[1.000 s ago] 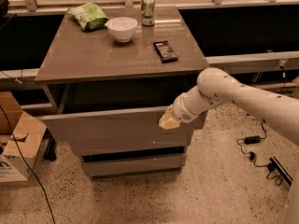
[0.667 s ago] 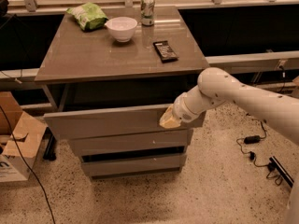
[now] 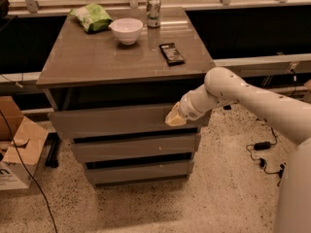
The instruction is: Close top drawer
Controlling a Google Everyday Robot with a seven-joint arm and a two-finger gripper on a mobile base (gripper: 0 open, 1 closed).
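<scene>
The top drawer [image 3: 112,120] is a wide grey drawer with a plain flat front, the tallest of the cabinet's three. It stands out a little from under the cabinet top, with a dark gap above it. My gripper [image 3: 173,118] presses against the right part of the drawer front, its yellowish tip touching the panel. My white arm [image 3: 243,93] reaches in from the right.
On the cabinet top [image 3: 87,62] lie a green bag [image 3: 91,17], a white bowl [image 3: 126,30], a can [image 3: 153,11] and a dark flat object [image 3: 171,53]. Two shorter drawer fronts [image 3: 136,147] sit below. A cardboard box [image 3: 17,149] stands at the left, cables [image 3: 265,152] at the right.
The top drawer has slid further in toward the cabinet, and my gripper has followed it, staying pressed on the front.
</scene>
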